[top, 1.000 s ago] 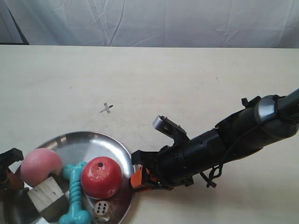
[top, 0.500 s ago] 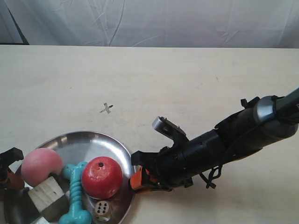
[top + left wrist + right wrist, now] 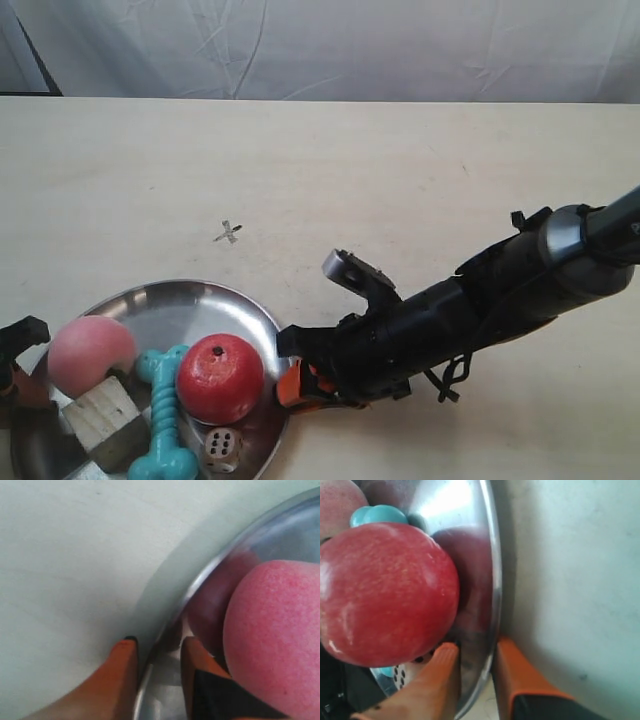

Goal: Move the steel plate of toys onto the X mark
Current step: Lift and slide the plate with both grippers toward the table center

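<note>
right gripper (image 3: 475,650) pinches the steel plate (image 3: 190,305) rim at 3 o'clock, left gripper (image 3: 159,650) at 9 o'clock; x mark (image 3: 228,233) lies apart at 12 o'clock.

steel plate (image 3: 190,305): mirror-shiny metal | red ball (image 3: 220,378): glossy | cube (image 3: 98,415): raw wood (grainy) | table (image 3: 400,180): matt

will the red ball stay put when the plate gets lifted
Probably rolls: the red ball is round and sits on the steel plate's smooth shiny surface. The teal bone and die beside it may check it. The raised rim likely keeps it aboard.
</note>
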Robot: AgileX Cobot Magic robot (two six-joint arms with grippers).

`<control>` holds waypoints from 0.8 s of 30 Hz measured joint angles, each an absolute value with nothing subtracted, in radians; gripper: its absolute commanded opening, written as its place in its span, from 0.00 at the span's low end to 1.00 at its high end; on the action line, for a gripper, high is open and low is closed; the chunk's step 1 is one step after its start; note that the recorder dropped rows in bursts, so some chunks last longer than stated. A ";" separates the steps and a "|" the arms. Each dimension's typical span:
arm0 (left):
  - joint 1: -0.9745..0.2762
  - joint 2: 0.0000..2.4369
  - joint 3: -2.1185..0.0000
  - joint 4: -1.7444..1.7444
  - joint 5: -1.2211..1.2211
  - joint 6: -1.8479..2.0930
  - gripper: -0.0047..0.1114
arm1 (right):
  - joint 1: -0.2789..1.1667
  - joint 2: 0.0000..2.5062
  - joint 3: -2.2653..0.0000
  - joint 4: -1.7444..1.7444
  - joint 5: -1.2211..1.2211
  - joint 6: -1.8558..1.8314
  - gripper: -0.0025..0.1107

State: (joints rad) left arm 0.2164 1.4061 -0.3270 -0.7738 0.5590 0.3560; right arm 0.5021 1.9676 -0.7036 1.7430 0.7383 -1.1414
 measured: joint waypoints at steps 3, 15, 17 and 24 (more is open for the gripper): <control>0.216 1.406 -0.327 -0.768 0.550 0.356 0.11 | 0.537 1.970 -0.721 1.741 0.692 -1.141 0.10; 0.217 1.406 -0.322 -0.736 0.548 0.379 0.04 | 0.563 1.972 -0.746 1.763 0.634 -1.066 0.01; 0.219 1.406 -0.322 -0.736 0.559 0.381 0.04 | 0.563 1.972 -0.746 1.762 0.632 -1.049 0.01; 0.219 1.408 -0.381 -0.725 0.610 0.384 0.04 | 0.529 1.974 -0.757 1.728 0.673 -0.974 0.01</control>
